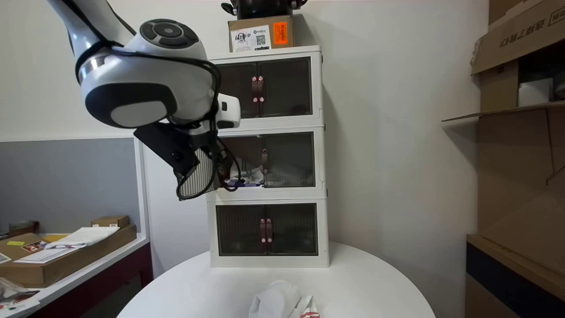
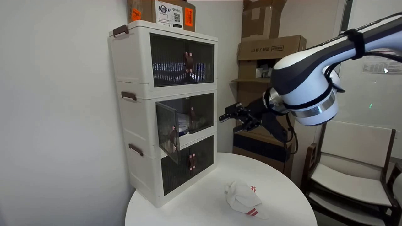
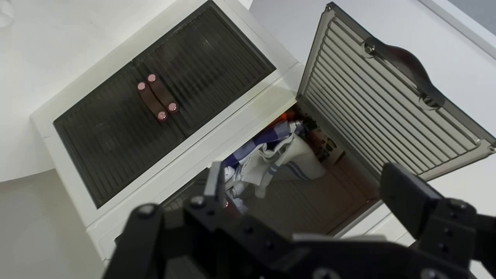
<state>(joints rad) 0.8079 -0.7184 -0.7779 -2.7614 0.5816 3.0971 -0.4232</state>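
My gripper stands open with nothing between its fingers, in the air in front of a white three-tier cabinet. Nearest to it is the middle compartment, whose ribbed dark door is swung open; its partner door is closed. Inside lies a crumpled white cloth with blue stripes, beside purple-blue packaging. The gripper is apart from the cabinet in an exterior view. On the round white table lies another white cloth, with red stripes. The fingers are hidden in an exterior view.
The upper doors and lower doors of the cabinet are closed. A cardboard box sits on top. Large cardboard boxes stand to one side, and chairs near them. A side desk holds a flat box and papers.
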